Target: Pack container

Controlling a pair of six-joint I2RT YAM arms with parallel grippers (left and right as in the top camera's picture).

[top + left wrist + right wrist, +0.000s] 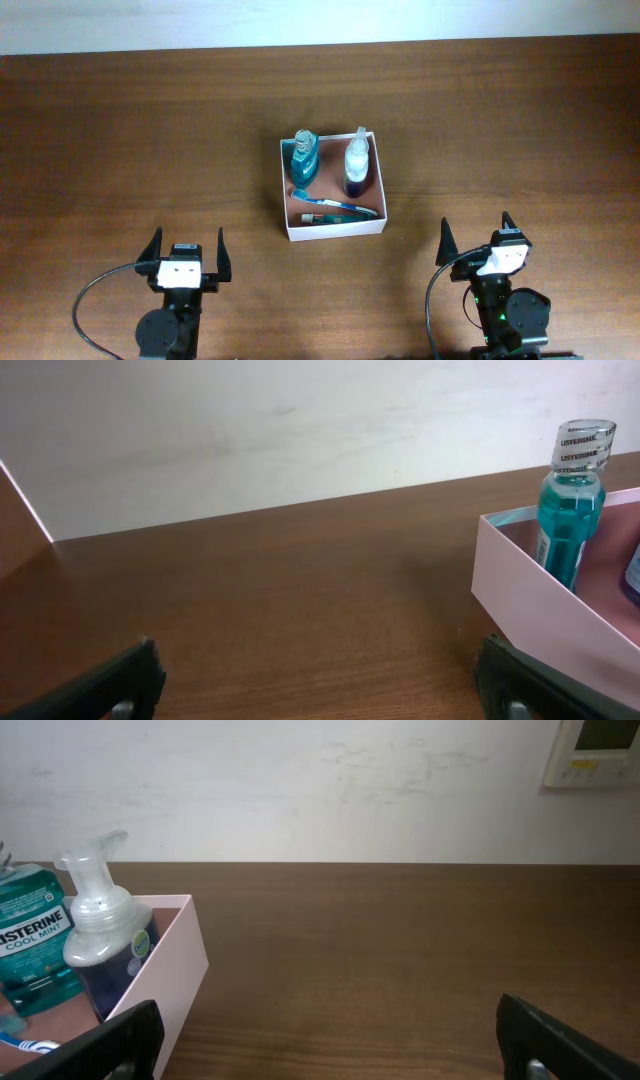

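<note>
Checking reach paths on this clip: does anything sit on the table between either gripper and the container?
Nothing visible does. Only bare table lies between the container and the left gripper or the right gripper. The mouthwash bottle, pump bottle and toothbrush are inside it.

Overhead: high, straight down, container (335, 231) mid-frame | left wrist: low, facing wall (250, 430), container at right edge | right wrist: low, same container lower left

Bare lab-like room: wooden table (120, 130), white wall (300, 790)
</note>
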